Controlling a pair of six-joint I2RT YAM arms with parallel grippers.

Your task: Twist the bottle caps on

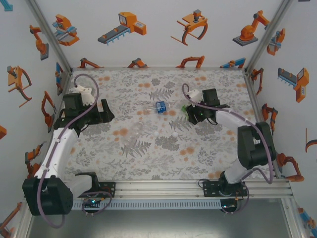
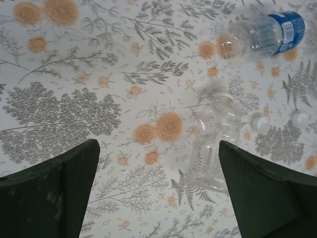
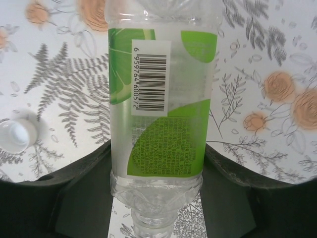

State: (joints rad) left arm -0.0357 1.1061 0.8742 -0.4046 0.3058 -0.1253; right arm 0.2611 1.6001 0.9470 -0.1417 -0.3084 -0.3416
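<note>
Right hand (image 3: 156, 146) clasps the green-labelled bottle (image 3: 158, 74) at the worktop's (image 1: 148, 158) two o'clock; left hand (image 2: 158, 144) hangs open. Light, crushable plastic likely wants a gentle mid-body grip.

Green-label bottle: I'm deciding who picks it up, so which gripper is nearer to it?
Right. The right gripper is closed around the green-label bottle; the left gripper hovers open, far off to the bottle's left.

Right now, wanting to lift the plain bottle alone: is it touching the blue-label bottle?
Apart. The left wrist view shows patterned tablecloth between the plain bottle and the blue-label bottle.
</note>
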